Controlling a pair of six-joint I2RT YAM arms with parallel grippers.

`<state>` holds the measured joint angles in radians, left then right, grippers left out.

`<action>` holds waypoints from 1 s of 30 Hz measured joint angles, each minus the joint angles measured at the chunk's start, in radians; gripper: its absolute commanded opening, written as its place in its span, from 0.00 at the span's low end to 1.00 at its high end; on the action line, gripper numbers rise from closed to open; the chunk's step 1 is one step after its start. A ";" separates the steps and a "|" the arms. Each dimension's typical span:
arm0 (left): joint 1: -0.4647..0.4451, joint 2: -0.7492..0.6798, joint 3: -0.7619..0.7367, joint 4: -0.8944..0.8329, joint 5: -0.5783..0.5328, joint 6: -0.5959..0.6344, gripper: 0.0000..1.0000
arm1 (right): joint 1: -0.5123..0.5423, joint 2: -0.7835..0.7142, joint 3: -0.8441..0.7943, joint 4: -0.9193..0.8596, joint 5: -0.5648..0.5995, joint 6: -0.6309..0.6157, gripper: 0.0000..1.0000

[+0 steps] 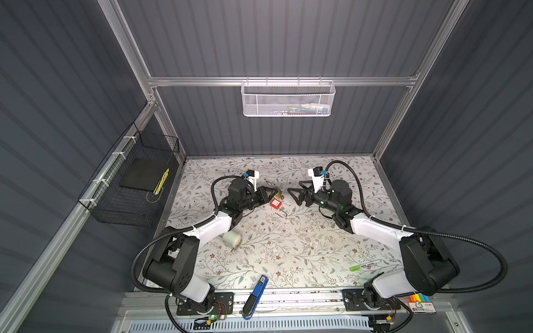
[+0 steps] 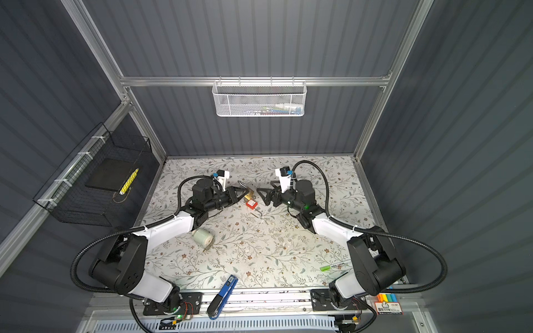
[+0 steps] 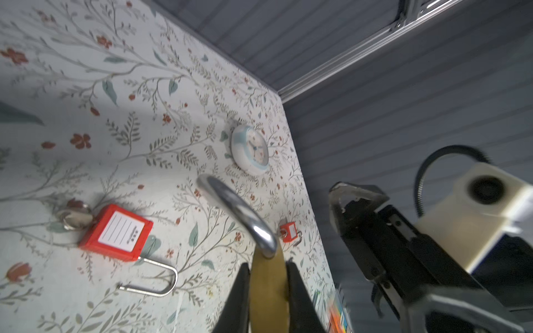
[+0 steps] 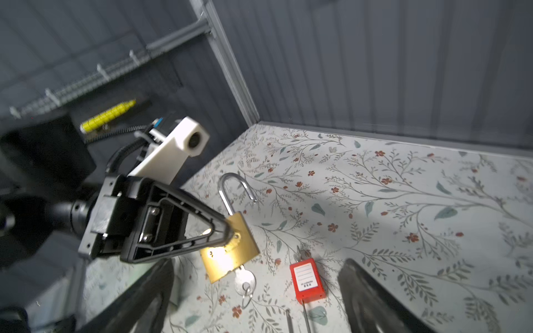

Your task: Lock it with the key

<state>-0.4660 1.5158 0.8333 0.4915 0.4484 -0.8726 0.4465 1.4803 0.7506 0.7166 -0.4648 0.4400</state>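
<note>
Key (image 4: 244, 279), low centre in the right wrist view between my right gripper (image 4: 258, 261)'s spread, empty fingers, seems seated in the brass padlock (image 4: 230, 253). Beyond, left gripper (image 4: 229, 230) clamps its body, shackle (image 4: 233, 187) open. Next: press shackle home, then turn key.

Key (image 4: 244, 280) in padlock (image 4: 230, 255), above table (image 4: 403, 201)

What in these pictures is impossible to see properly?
- Brass padlock, left wrist view: its lower part is cut off by the bottom edge, and its sides are hidden by the left end effector gripping it.
- Key: plain in the right wrist view, but too small to make out in both top views.
- White basket, both top views: the mesh hides what lies inside.
</note>
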 measured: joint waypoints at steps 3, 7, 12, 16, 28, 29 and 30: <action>0.000 -0.019 -0.031 0.108 -0.044 -0.060 0.00 | -0.039 0.042 0.004 0.092 -0.025 0.239 0.87; 0.001 -0.019 -0.084 0.243 -0.083 -0.159 0.00 | -0.044 0.144 0.043 0.192 -0.103 0.468 0.83; 0.001 -0.012 -0.100 0.346 -0.094 -0.242 0.00 | -0.035 0.244 0.048 0.353 -0.160 0.655 0.80; 0.001 0.013 -0.100 0.430 -0.090 -0.291 0.00 | -0.015 0.286 0.053 0.426 -0.188 0.732 0.79; 0.001 0.071 -0.093 0.469 -0.051 -0.345 0.00 | 0.041 0.410 0.163 0.607 -0.234 0.872 0.73; 0.001 0.071 -0.091 0.475 -0.050 -0.346 0.00 | 0.044 0.420 0.169 0.619 -0.236 0.883 0.74; 0.001 0.071 -0.088 0.477 -0.048 -0.348 0.00 | 0.045 0.428 0.174 0.627 -0.237 0.892 0.75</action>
<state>-0.4652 1.5867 0.7456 0.9688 0.4007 -1.2201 0.4919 1.9087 0.9241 1.3437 -0.7017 1.3323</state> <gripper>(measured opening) 0.184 0.740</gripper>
